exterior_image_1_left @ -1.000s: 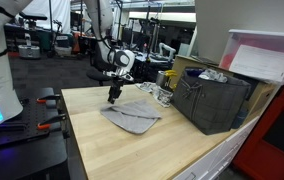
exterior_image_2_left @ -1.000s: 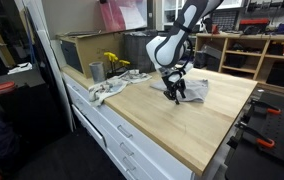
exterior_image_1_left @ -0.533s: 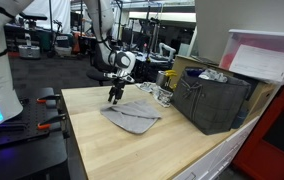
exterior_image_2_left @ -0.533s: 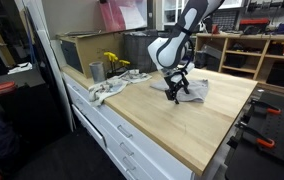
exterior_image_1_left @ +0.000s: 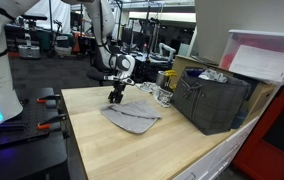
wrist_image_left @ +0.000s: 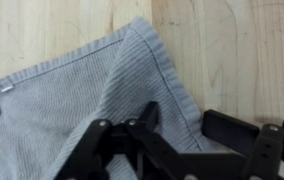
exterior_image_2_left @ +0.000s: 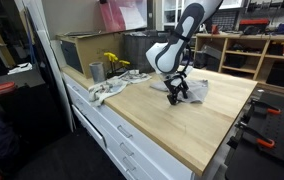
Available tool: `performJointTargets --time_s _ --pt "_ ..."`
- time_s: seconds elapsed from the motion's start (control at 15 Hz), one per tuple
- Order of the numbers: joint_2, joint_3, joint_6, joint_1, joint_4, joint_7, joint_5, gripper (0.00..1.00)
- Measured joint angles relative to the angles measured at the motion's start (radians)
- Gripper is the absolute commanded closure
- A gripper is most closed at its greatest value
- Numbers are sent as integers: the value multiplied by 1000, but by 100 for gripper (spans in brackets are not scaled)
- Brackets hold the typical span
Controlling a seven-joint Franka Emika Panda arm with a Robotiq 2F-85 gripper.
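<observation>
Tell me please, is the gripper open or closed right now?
Gripper: open, fingertips apart just over the cloth.

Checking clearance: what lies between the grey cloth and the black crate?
Only bare wooden table separates grey cloth from black crate, in an exterior view.
</observation>
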Motion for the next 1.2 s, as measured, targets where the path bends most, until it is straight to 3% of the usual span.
performJointTargets --time_s 0.13,0.2,0.6,1.2 --pt "0 -1 0 0 6 0 -2 98" --pt "0 0 0 1 9 0 -2 100" --pt "-35 -1 12 1 9 3 9 100" --pt "-278 -19 4 -93 -83 11 61 100"
